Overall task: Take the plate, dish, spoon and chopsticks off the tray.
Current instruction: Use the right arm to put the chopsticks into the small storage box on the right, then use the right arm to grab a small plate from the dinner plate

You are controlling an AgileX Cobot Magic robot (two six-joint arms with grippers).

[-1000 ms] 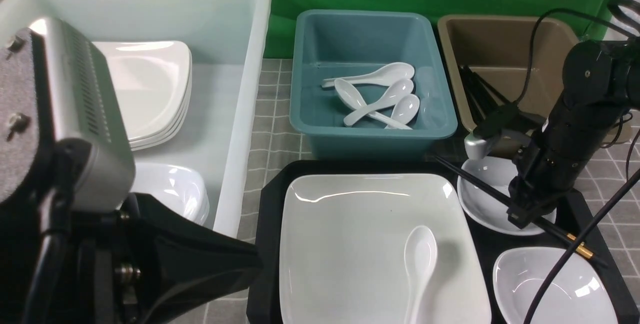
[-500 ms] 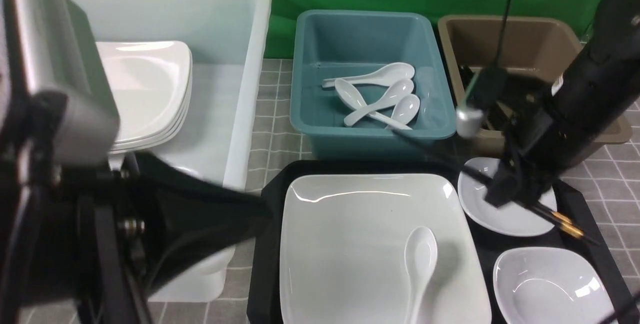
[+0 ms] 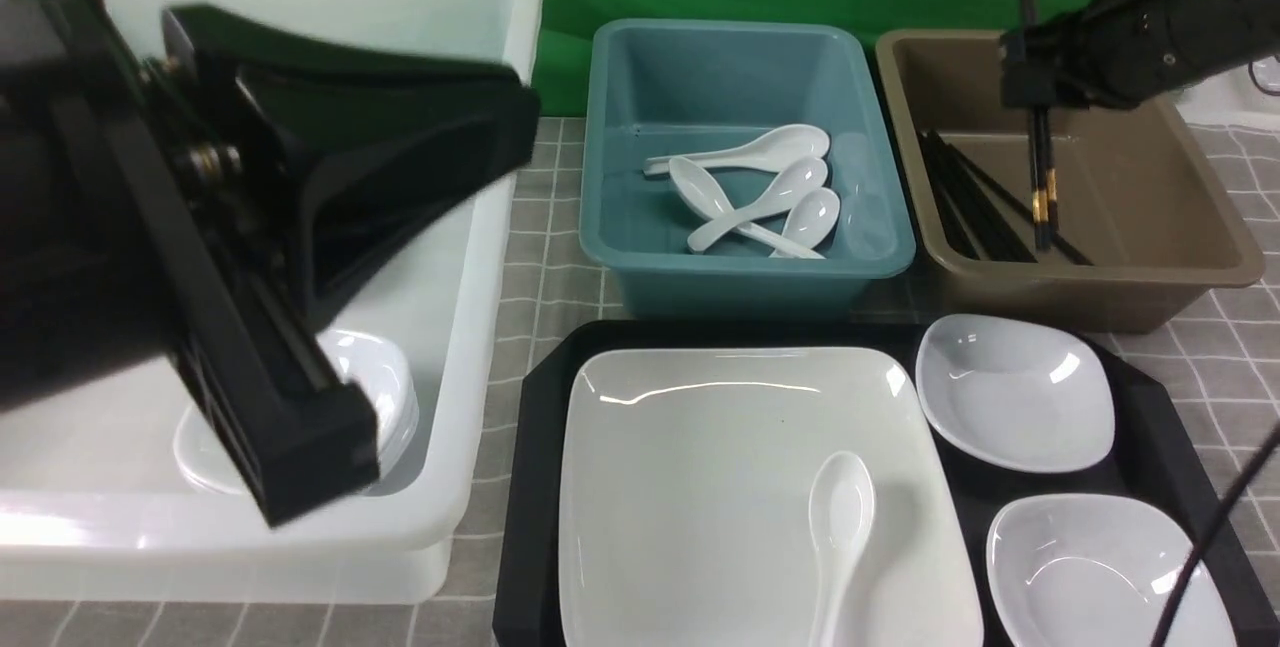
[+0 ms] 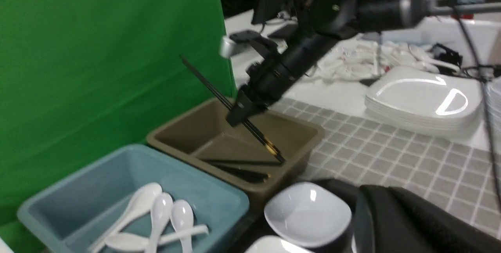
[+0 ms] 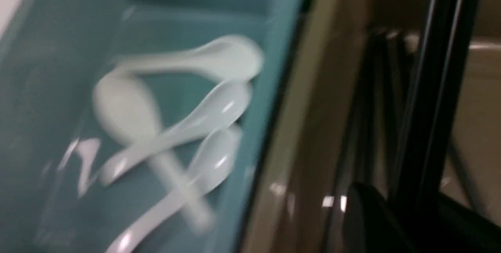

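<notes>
**Operator:** Where do my tools stand?

**Legend:** Your right tool (image 3: 1035,92) is pinched on the chopsticks (image 3: 1040,177), which hang nearly upright over the brown tub (image 3: 1200,272), at 1 o'clock from the tray (image 3: 530,487). Your left tool (image 3: 505,132), at 10 o'clock, is closed.

**Operator:** And the crockery?

**Legend:** The plate (image 3: 700,487) lies on the tray, with the spoon (image 3: 840,517) at its 5 o'clock.

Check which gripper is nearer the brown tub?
Right. The right gripper hangs over the brown tub, gripping the chopsticks. The left gripper is far to the left, by the white tub, past the teal tub.
</notes>
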